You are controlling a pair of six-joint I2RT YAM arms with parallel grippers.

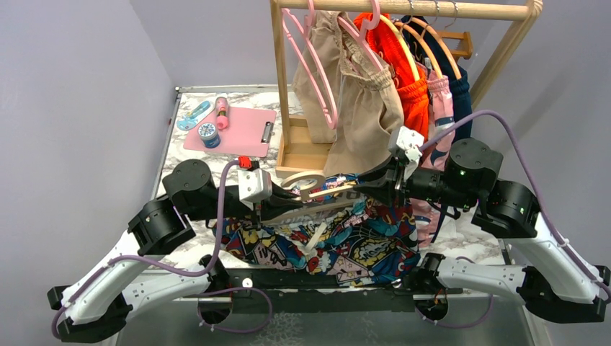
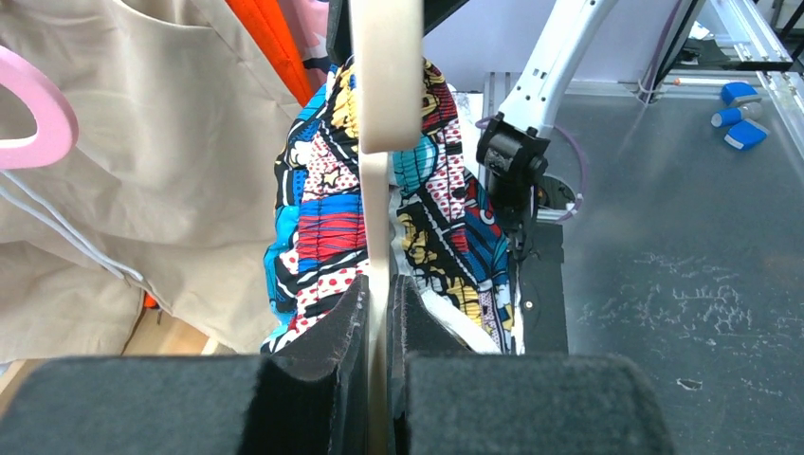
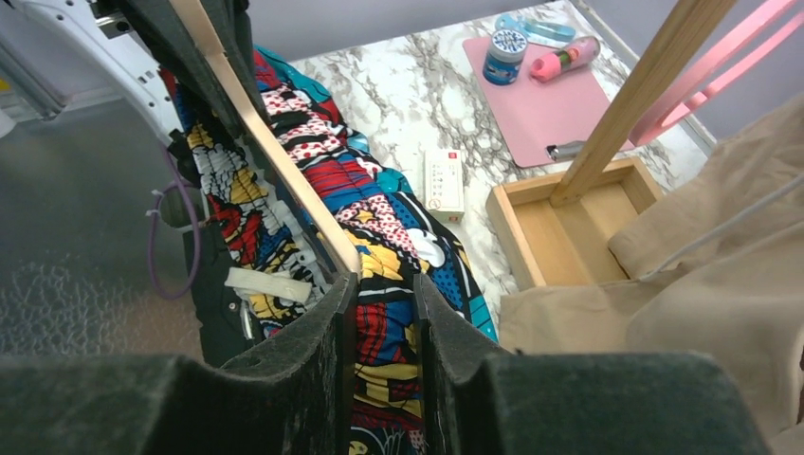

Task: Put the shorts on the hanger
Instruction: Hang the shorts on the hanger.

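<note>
Okay, shorts (image 1: 339, 238) hang draped over the hanger (image 2: 376, 209), up near front edge of the table (image 3: 408, 85). L gripper (image 2: 378, 294) is clamped on hanger bar; R gripper (image 3: 381, 289) is open at the bar's end, not pinching yet. My worry: bar tilts, cloth slides off.

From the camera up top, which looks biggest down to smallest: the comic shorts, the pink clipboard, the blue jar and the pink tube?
1. Comic shorts: biggest, though they also lie nearest the camera.
2. Pink clipboard.
3. Blue jar and pink tube: these two look about alike, too close to rank.
</note>
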